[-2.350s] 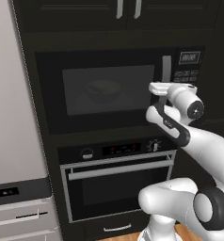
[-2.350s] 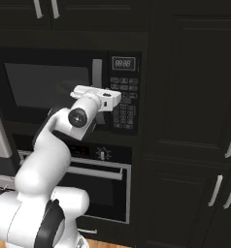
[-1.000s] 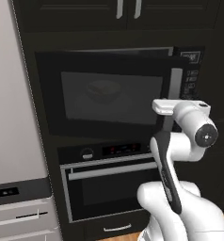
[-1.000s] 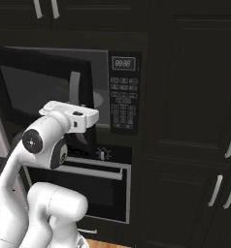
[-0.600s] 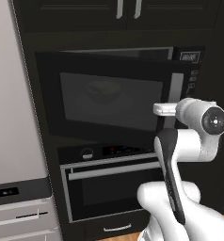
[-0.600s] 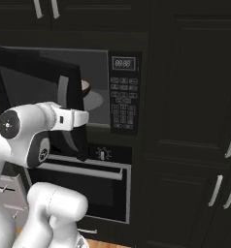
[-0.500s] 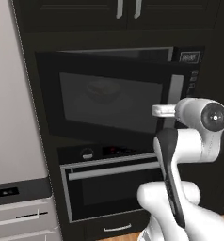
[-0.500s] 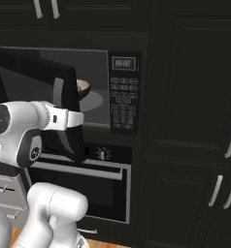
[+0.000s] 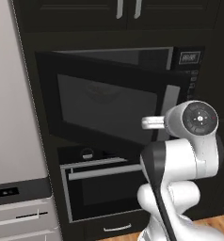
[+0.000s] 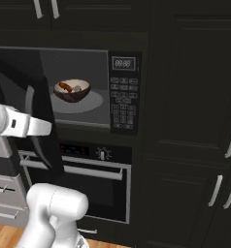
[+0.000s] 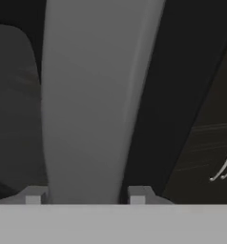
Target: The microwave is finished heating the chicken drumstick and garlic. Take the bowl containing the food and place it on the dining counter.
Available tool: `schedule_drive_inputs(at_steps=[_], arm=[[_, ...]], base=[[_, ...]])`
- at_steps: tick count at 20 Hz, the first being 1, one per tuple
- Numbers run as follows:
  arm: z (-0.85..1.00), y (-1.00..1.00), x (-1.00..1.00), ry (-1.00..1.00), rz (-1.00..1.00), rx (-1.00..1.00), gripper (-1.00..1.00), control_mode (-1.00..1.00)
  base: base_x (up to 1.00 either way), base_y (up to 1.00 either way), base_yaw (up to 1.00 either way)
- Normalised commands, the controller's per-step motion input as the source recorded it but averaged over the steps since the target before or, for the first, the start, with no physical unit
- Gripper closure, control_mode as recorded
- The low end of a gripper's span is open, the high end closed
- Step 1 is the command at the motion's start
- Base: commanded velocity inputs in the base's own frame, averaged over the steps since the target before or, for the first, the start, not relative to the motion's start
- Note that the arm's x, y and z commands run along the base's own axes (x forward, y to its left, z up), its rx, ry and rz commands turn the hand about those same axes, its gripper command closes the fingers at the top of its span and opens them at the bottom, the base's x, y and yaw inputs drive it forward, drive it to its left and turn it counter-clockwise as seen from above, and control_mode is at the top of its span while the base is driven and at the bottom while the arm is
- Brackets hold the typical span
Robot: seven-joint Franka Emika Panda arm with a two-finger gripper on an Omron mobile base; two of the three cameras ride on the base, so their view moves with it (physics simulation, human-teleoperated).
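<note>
1. We see the microwave (image 10: 83, 92) with its dark glass door (image 9: 109, 108) swung partly out on its left hinge, so the grey interior is exposed in the right base view.
2. The bowl (image 10: 72, 90) sits on the round turntable (image 10: 81, 103), near its middle, apart from the cavity walls.
3. Inside the bowl lie the chicken drumstick (image 10: 65, 86), on the left, and the garlic (image 10: 77, 88), just beside it on the right.
4. Our pincer (image 11: 84, 198) straddles the door's grey vertical handle (image 11: 94, 100): one fingertip shows on each side of the bar in the hand view, and the bar fills the gap between them. We cannot tell whether the tips press on the handle or merely flank it.
5. In the right base view the opened door and our white forearm (image 10: 20, 123) stand in front of the cavity's left side; the right part of the opening is unobstructed.
6. The keypad (image 10: 122, 104) and small display (image 10: 123, 63) sit to the right of the cavity.
7. Below the microwave is the black oven (image 10: 88, 179), with a horizontal silver bar handle (image 10: 71, 169) and a knob (image 10: 102, 154).
8. A pale grey appliance (image 9: 15, 117) stands left of the microwave in the left base view, dark cabinet doors (image 10: 195, 97) stand to the right, and brown wooden floor (image 10: 6, 235) shows at the bottom.
</note>
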Motion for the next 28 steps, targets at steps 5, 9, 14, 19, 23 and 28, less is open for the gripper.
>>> schedule_drive_inputs(at_steps=[5,9,14,19,23,28], arm=[[-0.31,-0.07,-1.0,0.01,-0.01,-0.01,-1.0,-1.0],[-0.22,-0.32,-1.0,0.0,0.0,0.0,-1.0,-1.0],[-0.05,-0.14,-1.0,-0.14,0.0,0.0,-1.0,-1.0],[-0.02,0.26,-0.63,-0.26,0.05,0.0,-1.0,-1.0],[0.0,0.54,-0.04,-0.21,0.0,0.0,-1.0,-1.0],[0.22,-0.54,0.0,-0.05,0.07,0.21,-1.0,-1.0]], base=[[0.0,0.0,0.0],[0.0,0.0,0.0],[0.0,0.0,0.0],[0.0,0.0,0.0],[0.0,0.0,0.0],[0.0,0.0,0.0]])
